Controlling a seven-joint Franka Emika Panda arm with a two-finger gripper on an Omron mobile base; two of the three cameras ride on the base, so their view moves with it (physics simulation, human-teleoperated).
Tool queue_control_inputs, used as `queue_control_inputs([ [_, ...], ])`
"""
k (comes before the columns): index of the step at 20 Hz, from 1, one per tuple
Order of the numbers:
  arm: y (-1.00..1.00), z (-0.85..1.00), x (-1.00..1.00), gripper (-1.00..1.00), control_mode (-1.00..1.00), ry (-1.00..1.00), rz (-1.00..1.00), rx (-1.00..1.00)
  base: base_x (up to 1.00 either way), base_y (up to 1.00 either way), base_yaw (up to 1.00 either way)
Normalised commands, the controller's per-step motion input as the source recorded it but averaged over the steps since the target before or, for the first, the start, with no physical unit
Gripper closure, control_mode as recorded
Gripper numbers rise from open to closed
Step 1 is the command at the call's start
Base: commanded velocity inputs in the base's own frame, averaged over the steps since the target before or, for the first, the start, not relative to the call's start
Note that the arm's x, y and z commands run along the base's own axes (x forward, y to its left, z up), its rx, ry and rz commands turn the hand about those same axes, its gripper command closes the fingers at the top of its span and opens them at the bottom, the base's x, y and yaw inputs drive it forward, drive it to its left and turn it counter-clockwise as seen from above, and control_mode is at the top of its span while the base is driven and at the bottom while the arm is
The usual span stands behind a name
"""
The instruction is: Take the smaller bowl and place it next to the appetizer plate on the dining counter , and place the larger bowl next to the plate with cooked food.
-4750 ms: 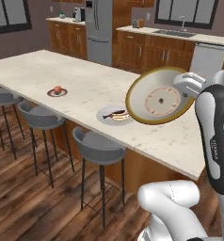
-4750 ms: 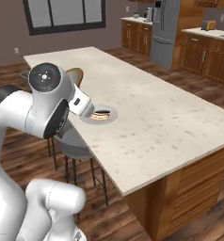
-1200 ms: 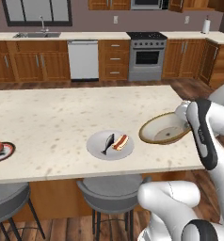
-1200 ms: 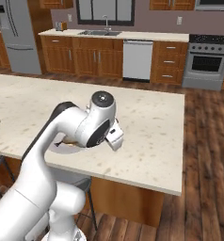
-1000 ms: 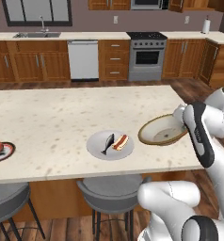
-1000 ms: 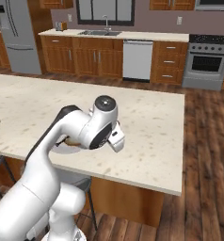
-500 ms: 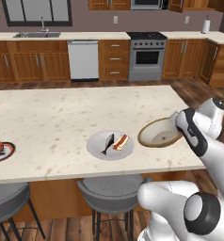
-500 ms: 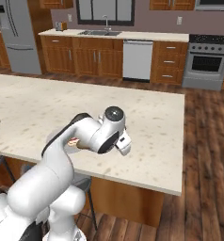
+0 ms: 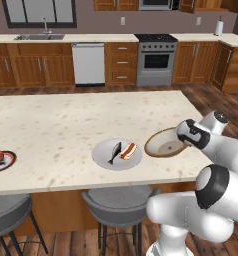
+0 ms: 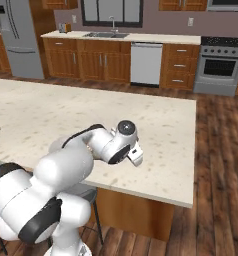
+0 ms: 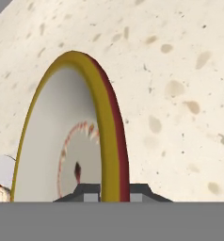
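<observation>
Even, bright, diffuse rendered light with no glare and only soft shadows under the dining counter (image 9: 51,130); all 3 views slightly soft-edged.

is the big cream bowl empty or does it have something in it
Empty. The larger bowl shows a bare pale inside beside the plate with cooked food.

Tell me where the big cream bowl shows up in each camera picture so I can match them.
Left base view: the larger bowl sits right of centre, beside the plate with cooked food, with the gripper shut on its right rim.
Right base view: I can't make it out behind the arm.
Hand view: it stands edge-on, left of centre.
Shared landmark: the dining counter, speckled beige.
</observation>
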Motion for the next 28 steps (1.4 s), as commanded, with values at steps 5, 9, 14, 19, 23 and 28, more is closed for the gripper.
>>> queue_control_inputs([
  [5,-0.16,-0.35,0.46,1.0,-1.0,0.0,0.0,0.0,0.0,0.0,0.0],
  [9,0.0,-0.4,0.43,1.0,-1.0,0.0,0.01,0.0,0.0,0.0,0.0],
  [14,0.0,-0.43,0.29,1.0,-1.0,0.0,0.02,0.0,0.0,0.0,0.0],
  [19,0.0,-0.42,0.02,1.0,-1.0,0.0,0.06,0.0,0.0,0.0,0.0],
  [23,0.0,-0.03,0.0,-1.0,-1.0,-0.01,0.06,0.0,0.0,0.0,0.0],
  [28,-0.14,0.5,-0.02,-1.0,-1.0,-0.02,0.08,0.0,0.0,0.0,0.0],
])
